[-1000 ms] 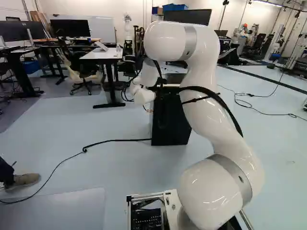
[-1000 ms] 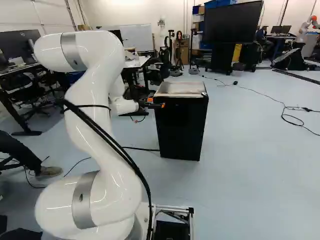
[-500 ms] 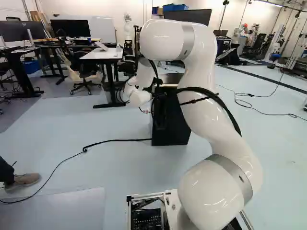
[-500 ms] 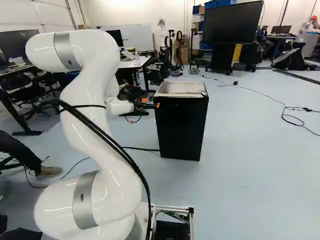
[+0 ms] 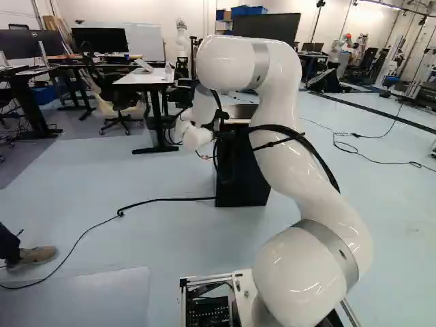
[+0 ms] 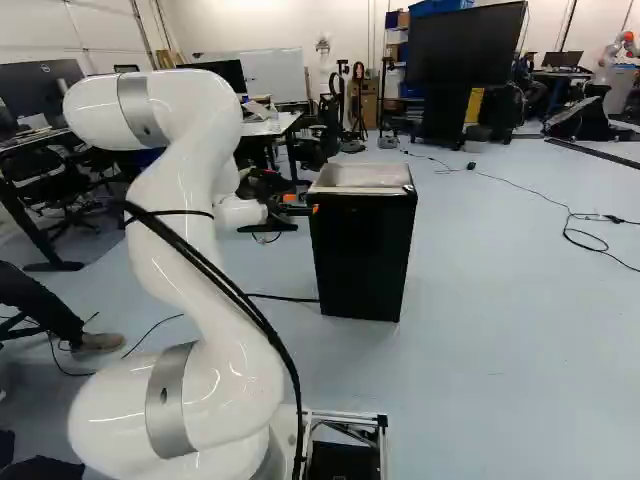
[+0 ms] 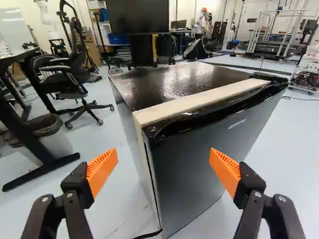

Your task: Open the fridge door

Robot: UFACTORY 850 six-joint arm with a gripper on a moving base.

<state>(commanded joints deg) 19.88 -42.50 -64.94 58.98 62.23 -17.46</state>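
On the floor (image 6: 470, 330), ahead of my base, stands the fridge (image 6: 362, 260), upright and black, near the middle of the right base view. In the left base view my arm (image 5: 283, 136) stands partly in front of it. The arm bends over at the top and brings my gripper (image 6: 302, 205) down near the fridge's upper part, at the left of it in the right base view.

My gripper (image 7: 163, 158) is released: its two fingers are spread wide, orange pads (image 7: 102, 172) facing each other with nothing held between them. From the wrist I look across the fridge's dark, glossy top (image 7: 174, 82) and its near upper corner, which shows ahead, between the fingers. A pale strip (image 7: 194, 103) runs along the top, just behind the door (image 7: 204, 154). The door is closed, its dark upper edge lying along that strip. I cannot tell whether either finger touches it.

A black cable (image 5: 167, 199) lies on the floor and reaches the foot of the fridge. Beyond, in the wrist view, I see a black chair (image 7: 67, 82) on wheels and, farther off, a large dark screen (image 7: 138, 17). Another robot (image 5: 181, 41), white, stands well back in the room
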